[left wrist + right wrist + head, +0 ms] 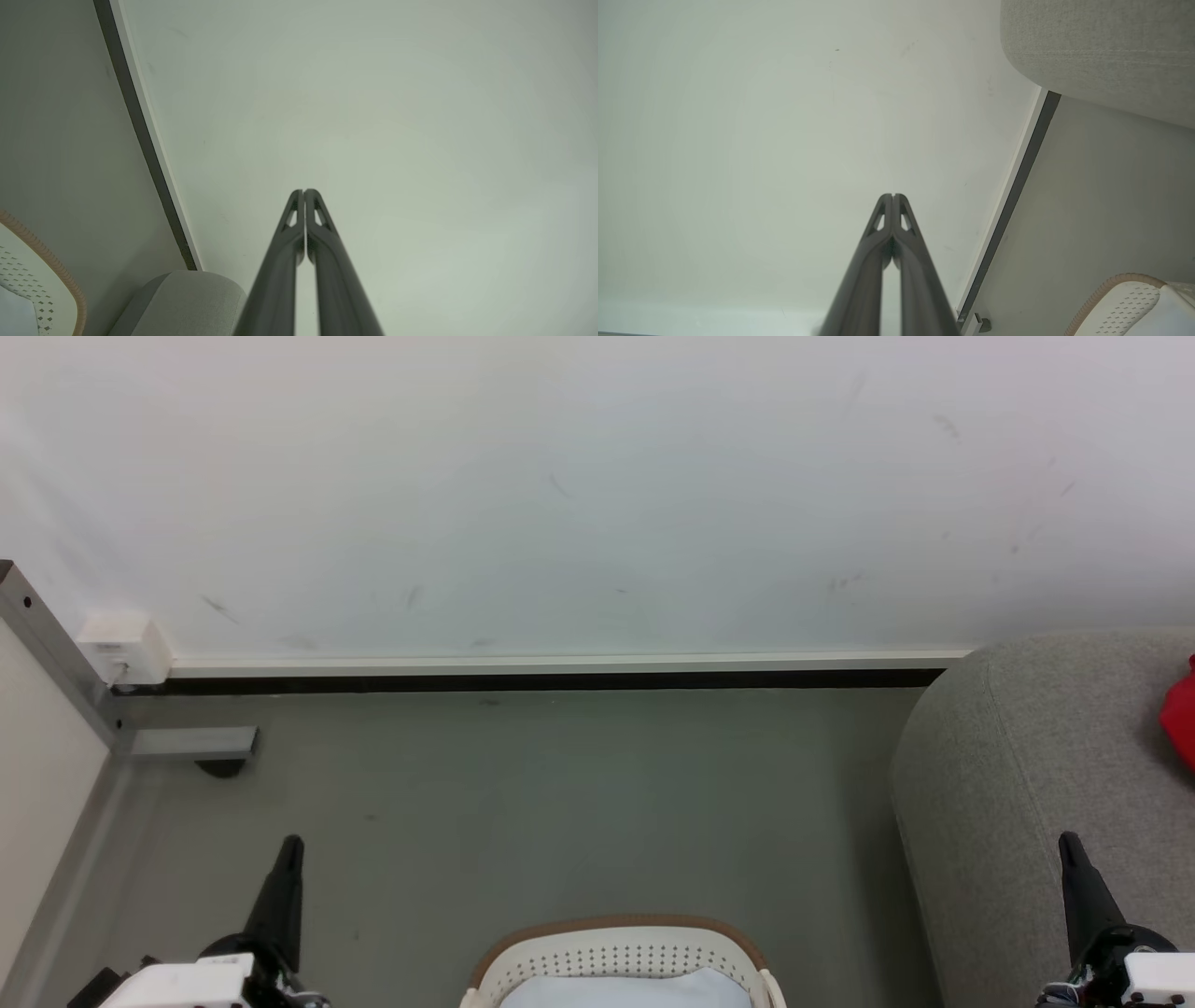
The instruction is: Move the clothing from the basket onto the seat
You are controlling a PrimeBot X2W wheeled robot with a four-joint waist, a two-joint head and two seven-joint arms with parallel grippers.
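Head view. Left gripper (291, 847) stands low on the left, its two fingers pressed together into a single dark spike with nothing between them. Right gripper (1069, 845) stands low on the right, likewise drawn together and empty. The basket (616, 926) sits on the grey floor (560, 803) between the two grippers, below the level of their tips. Its brown rim and perforated wall are cut by the bottom edge, and a pale mass lies inside, nature not determinable. The seat (1027, 756) lies behind the right gripper and well apart from the left one. One piece of the clothing (1181, 719), red, rests on the seat above and just right of the right gripper's tip, cut by the frame edge. A white wall (560, 476) stands beyond both tips.

Left wrist view. The left gripper (304, 191) has its fingers meeting along their upper length, gripping nothing, aimed at the wall. The basket (28, 280) shows far to the lower left of the fingers. A rounded corner of the seat (187, 298) sits just left of the finger bases.

Right wrist view. The right gripper (893, 196) has its fingers touching at the tips and is empty. The seat (1101, 51) is to the upper right of the tips, and the basket (1125, 303) to the lower right.
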